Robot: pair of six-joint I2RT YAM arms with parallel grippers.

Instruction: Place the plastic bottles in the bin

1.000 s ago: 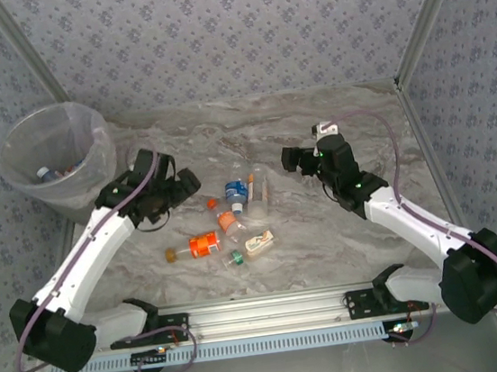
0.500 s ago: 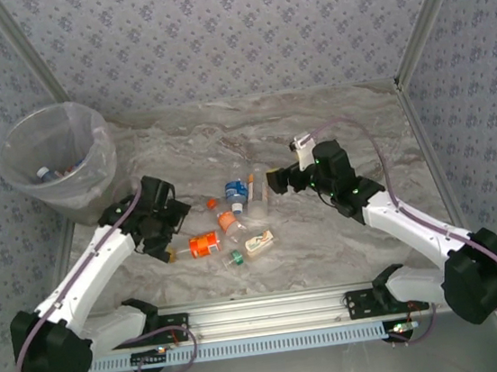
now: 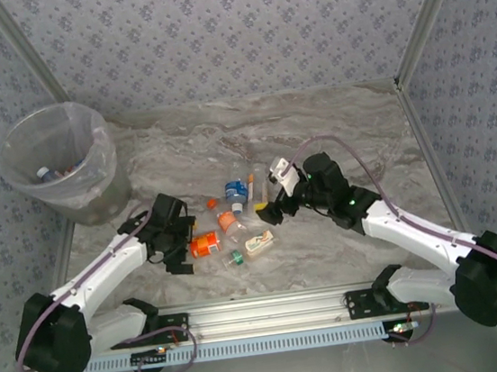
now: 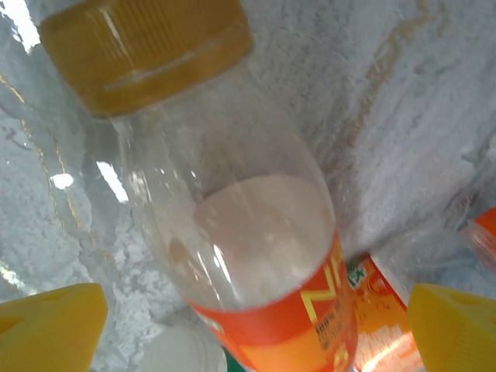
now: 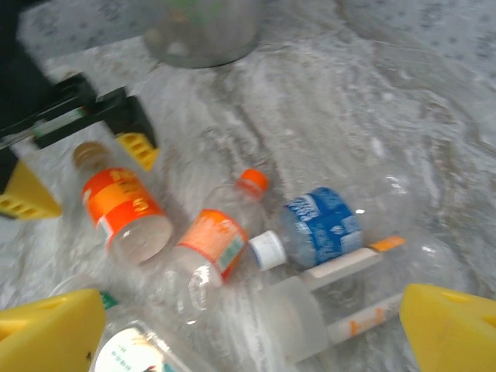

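The orange-labelled bottle point(image 3: 204, 244) is lying on its side, well apart from the bin point(image 3: 59, 159), with the other plastic bottles point(image 3: 244, 206) clustering slightly farther from the bin. The left gripper point(image 4: 248, 332) is straddling it, fingers spread wide, probably lining up a grasp; the right gripper point(image 5: 252, 333), likewise gaping and empty, is hovering farthest from the bin

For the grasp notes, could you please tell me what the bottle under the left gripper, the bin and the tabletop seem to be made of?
Bottle: clear glossy plastic, likely; see-through wall with bright glints. Bin: translucent whitish plastic, probably; contents show dimly through it. Tabletop: matte, grey marble veining; stone or print, I cannot tell.
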